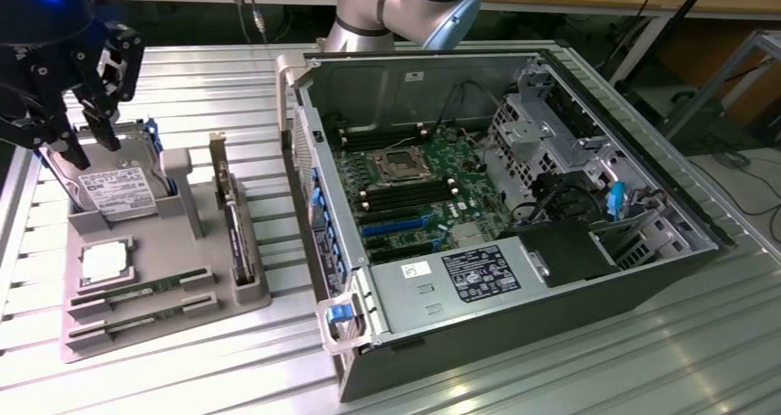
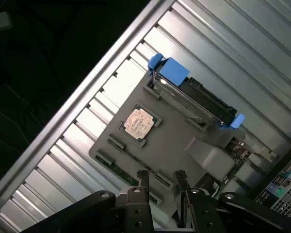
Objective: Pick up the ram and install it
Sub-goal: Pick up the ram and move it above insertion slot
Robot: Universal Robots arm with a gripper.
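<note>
My exterior camera looks down steeply over the tray (image 1: pixel 171 250) and case (image 1: pixel 488 346). My wrist camera, behind the gripper (image 2: pixel 161 180), faces that same tray from well above.

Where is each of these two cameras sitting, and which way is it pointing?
Exterior view: off the arm, up high, looking down at the open computer case and the grey tray beside it; the arm and pincer show.
Wrist view: on the wrist, looking down past the open pincer onto the tray.
Shared: the tray, hard drive, chip, ram and pincer.
</note>
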